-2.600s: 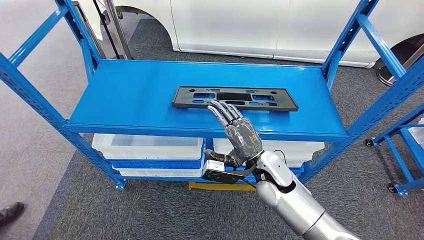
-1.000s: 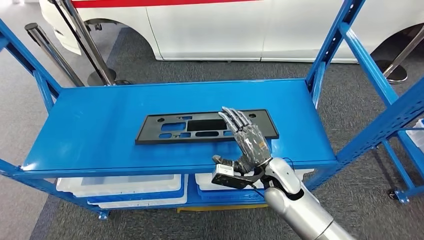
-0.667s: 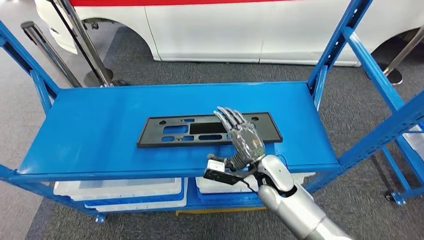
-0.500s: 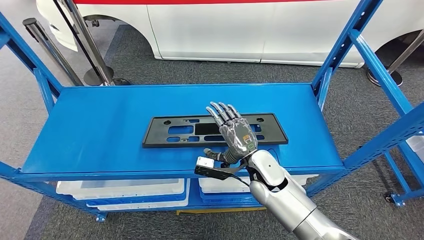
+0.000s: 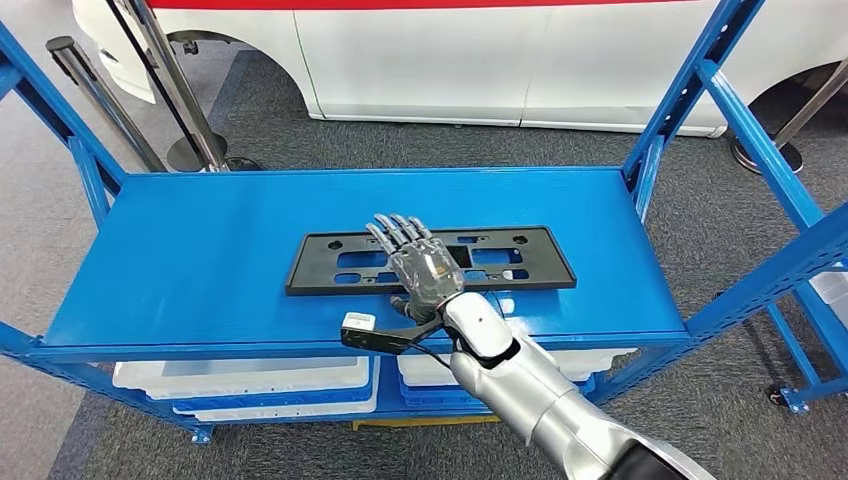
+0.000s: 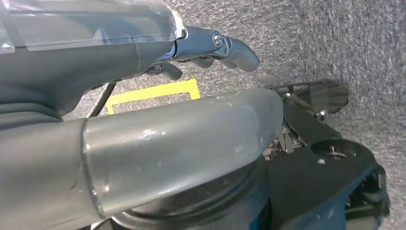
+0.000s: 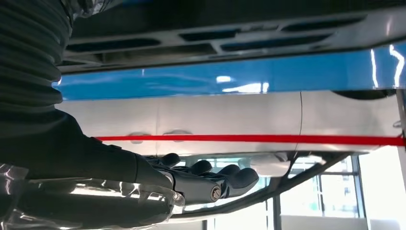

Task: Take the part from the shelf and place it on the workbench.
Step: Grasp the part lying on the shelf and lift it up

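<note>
The part (image 5: 530, 262) is a long flat black plastic plate with several slots, lying on the blue top shelf (image 5: 200, 260). My right hand (image 5: 418, 265) reaches over the shelf's front edge. It hovers flat above the middle of the part, fingers stretched out and apart, holding nothing. The right wrist view looks along those dark fingers (image 7: 210, 177), with the part (image 7: 215, 38) and the glossy shelf surface (image 7: 239, 76) close by. My left hand (image 6: 143, 57) hangs over grey carpet and holds nothing, its fingers loosely extended.
Blue uprights (image 5: 760, 150) frame the shelf at both ends. White bins (image 5: 250, 375) sit on the lower level. A white car with a red stripe (image 5: 450, 60) stands behind, and metal posts (image 5: 170, 90) at the back left. Another blue rack (image 5: 815, 310) is at the right.
My right hand has slid left along the part, from its right half to its middle. Earlier the camera also shifted, changing the view of the shelf. The part has not moved.
</note>
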Controlling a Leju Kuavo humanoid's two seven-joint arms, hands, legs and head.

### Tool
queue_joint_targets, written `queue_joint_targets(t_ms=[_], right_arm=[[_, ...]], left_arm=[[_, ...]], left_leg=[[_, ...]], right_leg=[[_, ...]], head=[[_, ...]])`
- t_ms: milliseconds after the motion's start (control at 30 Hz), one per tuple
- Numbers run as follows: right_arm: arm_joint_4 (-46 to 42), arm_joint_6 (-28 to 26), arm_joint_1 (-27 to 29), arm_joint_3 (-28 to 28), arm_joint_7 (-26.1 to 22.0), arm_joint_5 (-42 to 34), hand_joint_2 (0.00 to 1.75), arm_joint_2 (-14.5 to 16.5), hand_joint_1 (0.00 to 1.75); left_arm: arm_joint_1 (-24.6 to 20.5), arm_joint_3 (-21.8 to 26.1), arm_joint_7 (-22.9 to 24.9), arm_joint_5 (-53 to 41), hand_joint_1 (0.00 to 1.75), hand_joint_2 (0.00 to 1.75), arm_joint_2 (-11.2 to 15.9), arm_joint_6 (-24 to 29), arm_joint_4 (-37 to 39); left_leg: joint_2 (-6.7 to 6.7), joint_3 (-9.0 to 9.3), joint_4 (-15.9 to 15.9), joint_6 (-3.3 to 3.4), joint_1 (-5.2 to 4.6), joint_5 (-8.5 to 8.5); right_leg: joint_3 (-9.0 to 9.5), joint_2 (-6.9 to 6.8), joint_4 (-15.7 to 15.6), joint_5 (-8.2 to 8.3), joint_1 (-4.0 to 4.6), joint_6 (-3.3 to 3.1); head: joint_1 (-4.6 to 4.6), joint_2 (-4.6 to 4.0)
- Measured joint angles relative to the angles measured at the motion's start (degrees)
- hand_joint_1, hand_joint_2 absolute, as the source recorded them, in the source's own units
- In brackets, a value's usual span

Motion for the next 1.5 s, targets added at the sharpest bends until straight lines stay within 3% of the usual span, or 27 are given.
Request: queue_joint_targets(t_ms=[133, 400, 900, 933, 1033, 1067, 1167, 1500], right_arm=[[7.9, 1.3, -2.1, 1.9, -0.2, 0.4, 1.75, 2.5, 0.00], [17.0, 0.4, -5.8, 4.4, 1.9, 2.8, 1.75, 4.5, 0.00], [24.2, -7.2, -8.0, 4.6, 10.3, 8.4, 1.75, 4.5, 0.00], [24.4, -7.3, -8.1, 4.5, 10.4, 8.4, 1.75, 4.4, 0.35], [25.0, -7.3, -8.1, 4.3, 10.5, 8.5, 1.75, 4.3, 1.66], [25.1, -7.2, -8.1, 4.3, 10.5, 8.4, 1.75, 4.3, 1.75], [25.6, -7.1, -7.9, 4.1, 10.0, 8.2, 1.75, 4.1, 1.75], [26.1, -7.3, -6.4, 2.9, 8.8, 7.5, 1.75, 3.9, 1.75]], left_arm=[[0.0, 0.1, -0.1, 0.4, 0.00, 0.00, -0.2, -0.5, 0.0], [0.0, 0.5, 0.2, 0.5, 0.00, 0.00, -0.2, -1.2, 0.0], [0.1, 1.5, -0.1, 0.0, 0.00, 0.00, -0.2, -1.2, 0.0], [0.1, 1.6, -0.1, 0.0, 0.00, 0.00, -0.2, -1.2, 0.0], [0.1, 1.7, -0.1, -0.1, 0.00, 0.00, -0.2, -1.2, 0.0], [0.1, 1.8, -0.1, -0.2, 0.00, 0.44, -0.2, -1.2, 0.0], [0.1, 1.8, -0.1, -0.5, 0.00, 1.75, -0.2, -1.1, 0.0], [0.1, 1.9, 0.1, -0.7, 0.00, 1.75, -0.2, -0.3, 0.0]], left_leg=[[-0.01, 0.05, 0.0, -0.02, 0.03, 0.02], [0.03, 0.23, 0.0, -0.04, 0.08, 0.02], [0.03, 0.38, 0.0, -0.04, 0.12, 0.03], [0.03, 0.38, 0.0, -0.04, 0.12, 0.03], [0.03, 0.39, 0.0, -0.04, 0.12, 0.03], [0.03, 0.38, 0.0, -0.04, 0.12, 0.03], [0.03, 0.38, 0.0, -0.04, 0.12, 0.03], [0.03, 0.38, 0.0, -0.05, 0.12, 0.03]], right_leg=[[0.00, -0.01, 0.1, -0.01, 0.08, 0.00], [0.11, 0.03, 0.1, -0.04, 0.12, 0.02], [0.28, 0.02, 0.1, -0.04, 0.09, 0.05], [0.28, 0.02, 0.1, -0.04, 0.09, 0.05], [0.27, 0.03, 0.1, -0.05, 0.09, 0.05], [0.27, 0.03, 0.1, -0.05, 0.09, 0.05], [0.26, 0.02, 0.1, -0.05, 0.10, 0.05], [0.24, 0.03, 0.1, -0.05, 0.10, 0.05]], head=[[0.01, 0.01], [0.00, 0.00], [0.00, 0.00], [0.00, 0.00], [0.00, 0.01], [0.00, 0.01], [0.00, 0.01], [0.00, 0.00]])
